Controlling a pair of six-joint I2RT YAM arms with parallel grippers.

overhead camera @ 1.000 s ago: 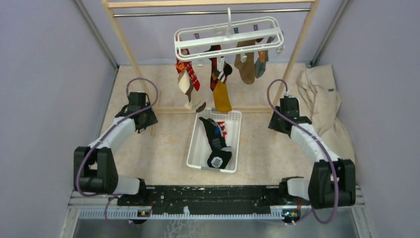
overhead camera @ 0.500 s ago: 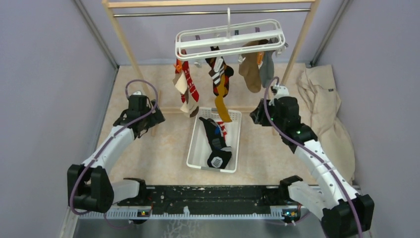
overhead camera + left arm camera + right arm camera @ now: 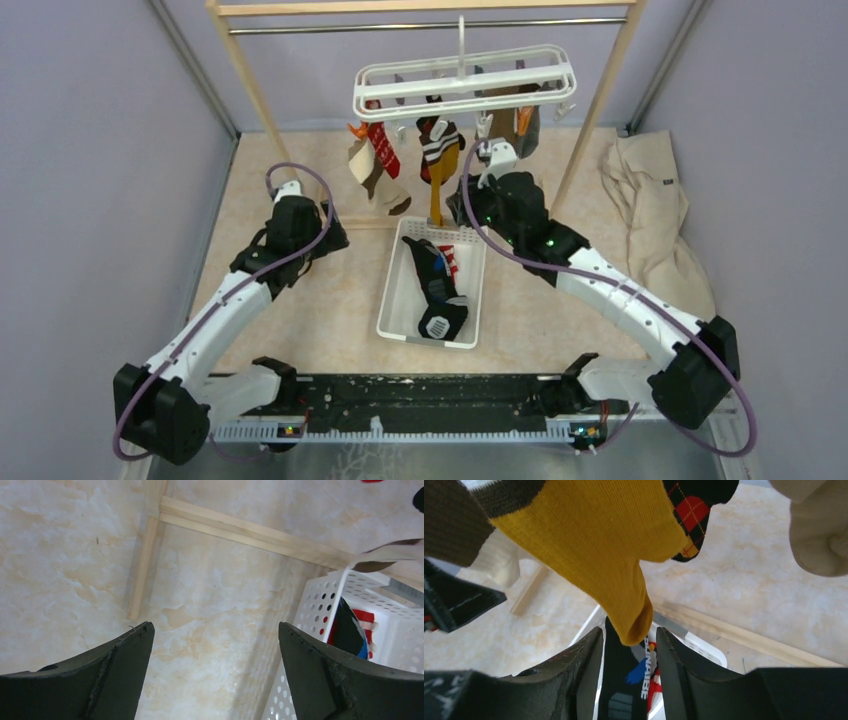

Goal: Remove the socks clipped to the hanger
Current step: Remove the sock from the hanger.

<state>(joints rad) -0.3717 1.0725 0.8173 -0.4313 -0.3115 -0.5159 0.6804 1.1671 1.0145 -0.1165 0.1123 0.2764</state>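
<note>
L gripper (image 3: pixel 215 626) spread wide, empty, beside basket (image 3: pixel 392 292) | R gripper (image 3: pixel 629 635) half-spread, mustard sock (image 3: pixel 594 545) toe at its gap, not pinched | socks (image 3: pixel 378 160) clipped on hanger (image 3: pixel 462 88)

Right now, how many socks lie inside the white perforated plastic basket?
2: a long black sock lies lengthwise in the white perforated plastic basket, and a red-and-white sock peeks out beside it. Others may be hidden underneath.

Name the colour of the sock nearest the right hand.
Mustard yellow sock, clearest in the right wrist view.
</note>
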